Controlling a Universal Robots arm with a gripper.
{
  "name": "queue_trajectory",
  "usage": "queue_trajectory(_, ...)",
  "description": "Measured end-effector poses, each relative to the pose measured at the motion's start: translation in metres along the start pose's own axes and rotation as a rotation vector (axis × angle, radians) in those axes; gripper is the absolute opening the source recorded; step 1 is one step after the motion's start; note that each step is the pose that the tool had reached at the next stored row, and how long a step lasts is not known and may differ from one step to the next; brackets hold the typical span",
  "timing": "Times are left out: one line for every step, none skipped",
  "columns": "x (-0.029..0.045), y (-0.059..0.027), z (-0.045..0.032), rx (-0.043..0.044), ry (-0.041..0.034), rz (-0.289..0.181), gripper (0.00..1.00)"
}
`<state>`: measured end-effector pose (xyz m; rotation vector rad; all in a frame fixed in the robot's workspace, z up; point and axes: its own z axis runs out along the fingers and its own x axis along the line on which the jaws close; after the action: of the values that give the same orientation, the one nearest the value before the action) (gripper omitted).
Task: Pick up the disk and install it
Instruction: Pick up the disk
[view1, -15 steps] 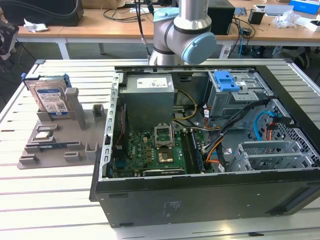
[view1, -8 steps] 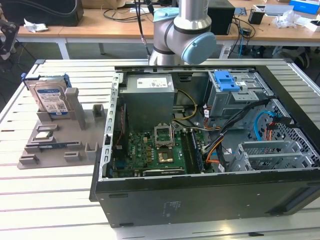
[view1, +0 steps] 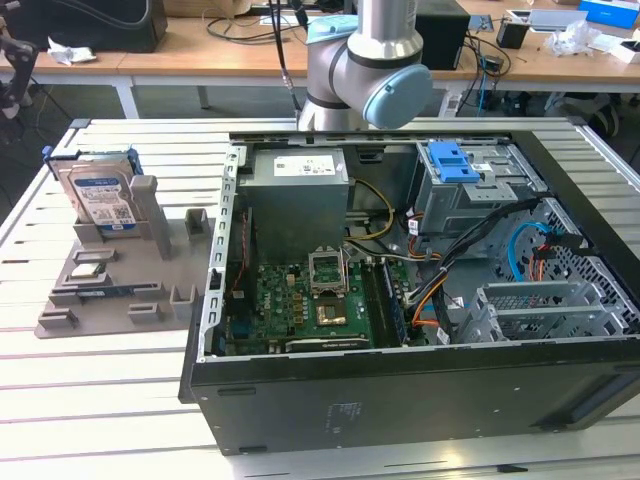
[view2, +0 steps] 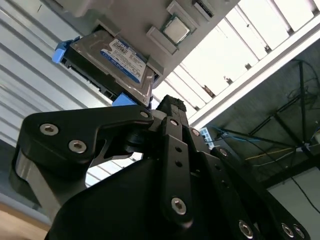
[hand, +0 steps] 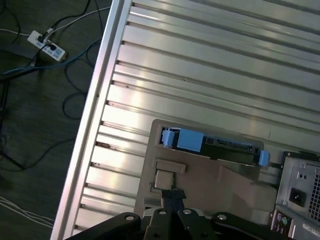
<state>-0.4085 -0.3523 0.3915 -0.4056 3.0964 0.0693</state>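
A slatted metal counter is spanning the whole exterior view, and an open computer case is lying on it, filling the middle and the exterior view's right. The robot arm is rising at the upper middle of the frame, behind the case. Inside the case a grey power-supply box is sitting toward the upper left, a green motherboard is lying below it, and a grey metal cage carrying a blue latch is sitting at the upper right. A grey holder is resting on the counter at the exterior view's left, just beside the case. The disk is standing on edge in a slot of that holder, in the upper left of the frame, its white-and-blue label facing the camera. In the second wrist view the disk is showing its label and blue carrier frame. The black fingers are closing tip to tip with nothing between them, hanging over the holder and apart from the disk. A small square chip is lying flat on the holder.
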Motion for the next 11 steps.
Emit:
queue_trajectory(0.0,0.0,0.0,-0.0003,0.0005,-0.011,0.11)
queue_trajectory(0.0,0.0,0.0,-0.0008,0.0015,-0.037,0.11)
queue_trajectory(0.0,0.0,0.0,-0.0014,0.0024,-0.057,0.11)
queue_trajectory(0.0,0.0,0.0,-0.0017,0.0029,-0.071,0.11)
queue_trajectory(0.0,0.0,0.0,-0.002,0.0035,-0.084,0.11)
queue_trajectory(0.0,0.0,0.0,-0.0023,0.0042,-0.1,0.11)
queue_trajectory(0.0,0.0,0.0,-0.0026,0.0046,-0.112,0.11)
queue_trajectory(0.0,0.0,0.0,-0.003,0.0052,-0.124,0.11)
queue_trajectory(0.0,0.0,0.0,-0.0032,0.0056,-0.135,0.11)
queue_trajectory(0.0,0.0,0.0,-0.0036,0.0064,-0.152,0.11)
queue_trajectory(0.0,0.0,0.0,-0.0038,0.0068,-0.162,0.11)
